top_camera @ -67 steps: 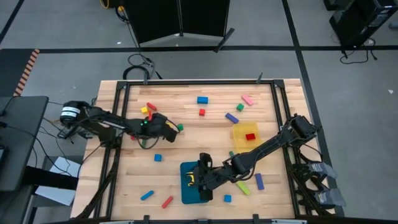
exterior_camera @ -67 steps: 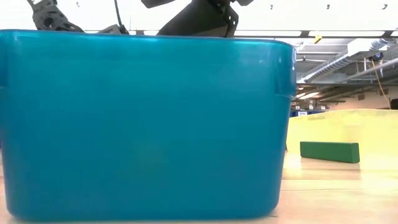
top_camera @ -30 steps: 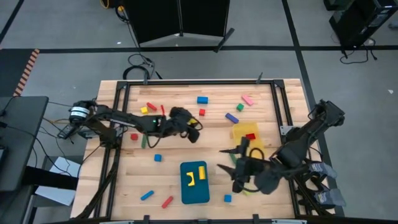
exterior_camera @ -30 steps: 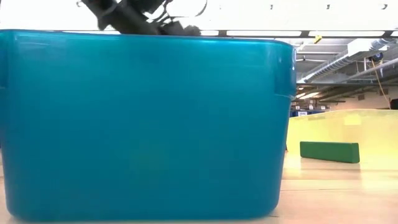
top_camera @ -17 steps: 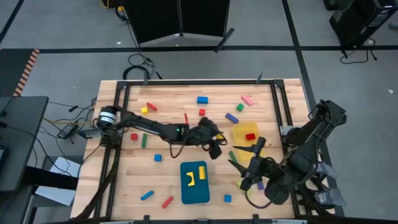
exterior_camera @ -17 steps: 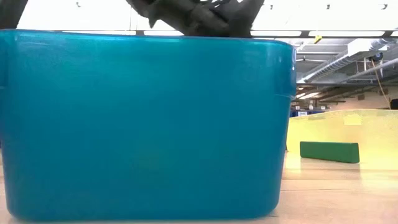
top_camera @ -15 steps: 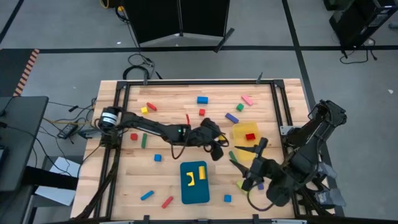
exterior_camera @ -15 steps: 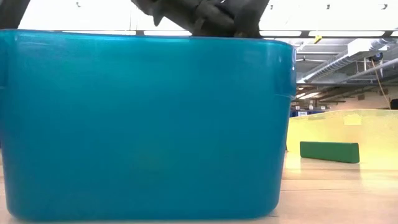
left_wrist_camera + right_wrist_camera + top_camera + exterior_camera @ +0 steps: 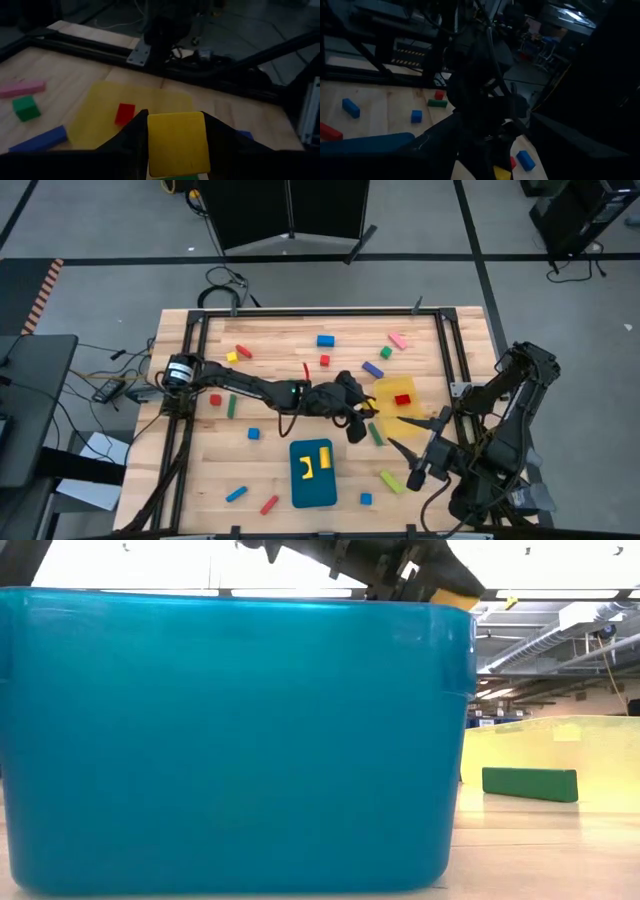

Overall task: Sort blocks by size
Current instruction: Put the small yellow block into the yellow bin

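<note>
Yellow cube (image 9: 177,142): small, rigid, flat-faced, likely light; you hold it pinched on two opposite faces in the left tool (image 9: 362,412), raised off the bench near its middle, just beside the translucent yellow bin (image 9: 397,396) where a red cube (image 9: 124,113) lies. Smooth faces may slip, so keep the pinch square. Right tool (image 9: 420,442) hangs with fingers spread, holding nothing, near the right edge. Other blocks lie scattered; blue tray (image 9: 312,472) sits toward the near edge.

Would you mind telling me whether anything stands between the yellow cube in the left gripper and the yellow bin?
Nothing visible does. The left gripper holds the yellow cube beside the yellow bin, which holds only a red cube.
</note>
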Action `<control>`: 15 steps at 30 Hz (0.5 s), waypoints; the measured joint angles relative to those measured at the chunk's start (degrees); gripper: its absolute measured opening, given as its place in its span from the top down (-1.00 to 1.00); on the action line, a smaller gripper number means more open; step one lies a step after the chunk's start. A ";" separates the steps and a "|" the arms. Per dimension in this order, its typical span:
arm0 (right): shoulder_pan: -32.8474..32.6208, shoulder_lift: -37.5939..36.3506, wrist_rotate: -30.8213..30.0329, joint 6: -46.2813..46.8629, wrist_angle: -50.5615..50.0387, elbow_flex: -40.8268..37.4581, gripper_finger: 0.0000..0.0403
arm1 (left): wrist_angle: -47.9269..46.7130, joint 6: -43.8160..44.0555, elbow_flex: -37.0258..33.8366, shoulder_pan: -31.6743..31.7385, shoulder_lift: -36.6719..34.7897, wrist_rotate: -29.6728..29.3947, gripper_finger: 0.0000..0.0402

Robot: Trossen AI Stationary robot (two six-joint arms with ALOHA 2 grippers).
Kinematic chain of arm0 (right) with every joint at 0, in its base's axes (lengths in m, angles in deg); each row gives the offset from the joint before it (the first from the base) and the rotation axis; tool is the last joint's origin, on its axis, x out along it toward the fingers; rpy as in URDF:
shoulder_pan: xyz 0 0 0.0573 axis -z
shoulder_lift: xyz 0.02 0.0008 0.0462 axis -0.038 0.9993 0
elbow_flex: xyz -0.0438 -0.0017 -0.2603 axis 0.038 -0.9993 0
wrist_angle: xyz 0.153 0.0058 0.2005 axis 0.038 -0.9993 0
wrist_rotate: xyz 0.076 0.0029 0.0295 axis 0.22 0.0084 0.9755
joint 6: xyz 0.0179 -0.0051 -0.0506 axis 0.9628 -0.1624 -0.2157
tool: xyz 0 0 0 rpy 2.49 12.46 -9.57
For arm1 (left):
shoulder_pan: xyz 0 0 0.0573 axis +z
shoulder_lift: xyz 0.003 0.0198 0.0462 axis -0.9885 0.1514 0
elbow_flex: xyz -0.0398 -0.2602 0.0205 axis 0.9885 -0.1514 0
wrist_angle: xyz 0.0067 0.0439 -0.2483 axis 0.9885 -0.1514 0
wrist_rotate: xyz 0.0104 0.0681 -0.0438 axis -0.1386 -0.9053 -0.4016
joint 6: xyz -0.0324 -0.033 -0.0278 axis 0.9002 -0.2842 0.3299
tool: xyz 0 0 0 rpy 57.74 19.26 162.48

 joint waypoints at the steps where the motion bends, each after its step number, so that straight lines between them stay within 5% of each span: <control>1: -0.06 0.00 -0.02 0.30 0.00 0.00 -0.22 | 0.67 0.00 0.00 0.17 0.00 1.35 0.31; 15: 0.11 0.02 -3.20 0.61 0.42 -0.02 -0.21 | 6.24 1.92 1.62 3.92 4.98 7.42 0.31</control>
